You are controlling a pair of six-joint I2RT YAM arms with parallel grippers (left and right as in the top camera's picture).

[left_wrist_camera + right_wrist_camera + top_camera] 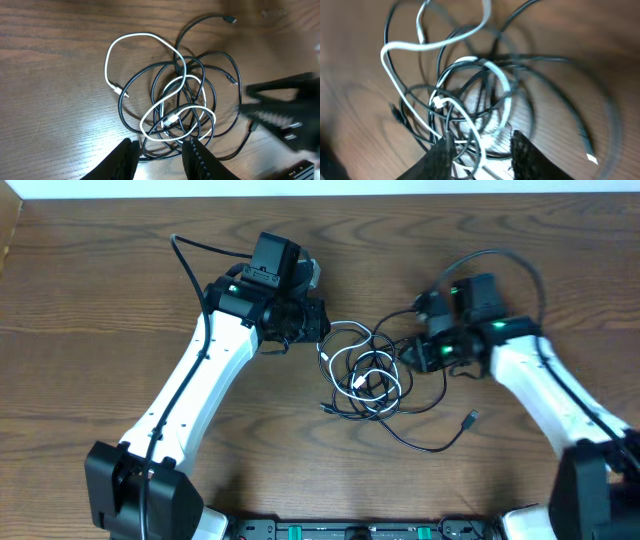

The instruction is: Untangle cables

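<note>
The cables (365,375) lie in a knotty pile in the middle of the table (100,280), between both arms. The left fingers (125,160) are half open at the pile's edge, holding nothing. The right fingers (527,152) are apart too, with loops between them, not pinched.

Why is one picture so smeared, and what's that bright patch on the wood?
Right wrist view: cables and table smeared by motion blur. Left wrist view: cables sharp, glare on the table at bottom, the right tool blurred. Overhead: sharp except for the blurred right arm, evenly lit.
</note>
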